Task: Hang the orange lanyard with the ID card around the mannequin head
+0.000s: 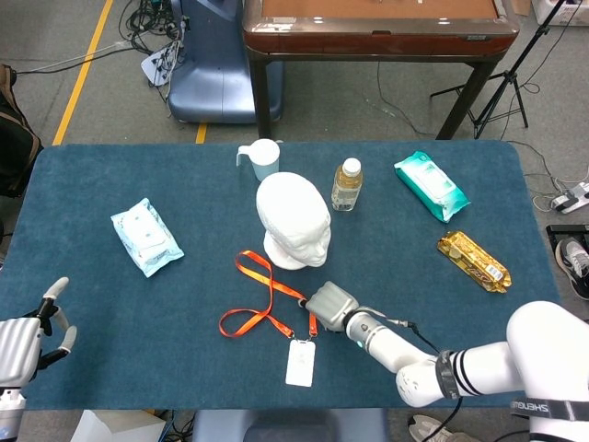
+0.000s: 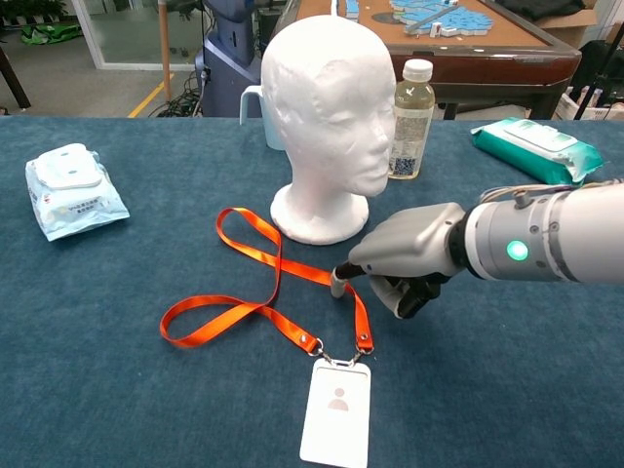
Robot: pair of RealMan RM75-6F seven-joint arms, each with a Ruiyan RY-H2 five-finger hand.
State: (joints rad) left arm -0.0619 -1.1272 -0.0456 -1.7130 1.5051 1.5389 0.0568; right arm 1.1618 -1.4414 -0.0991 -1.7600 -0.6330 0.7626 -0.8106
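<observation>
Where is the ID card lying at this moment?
The ID card lies flat at the near table edge, below the mannequin head, clipped to the orange lanyard.

You see a dark blue-green table cloth [image 1: 110, 175] with a plain white mannequin head [image 2: 327, 117] on it; the lanyard [image 2: 263, 283] before it is bright orange and its ID card [image 2: 336, 414] is white with a pale grey figure of a person; your right hand [image 2: 405, 258] is silver-grey with black parts under it, and a small green light glows on its wrist. The left wipes pack [image 1: 145, 236] is light blue and white; the right wipes pack [image 1: 431, 185] is teal green; the bottle [image 1: 346, 185] holds yellowish liquid under a white cap; the snack wrapper [image 1: 473, 261] is shiny gold; the cup [image 1: 261, 158] is pale blue.
</observation>
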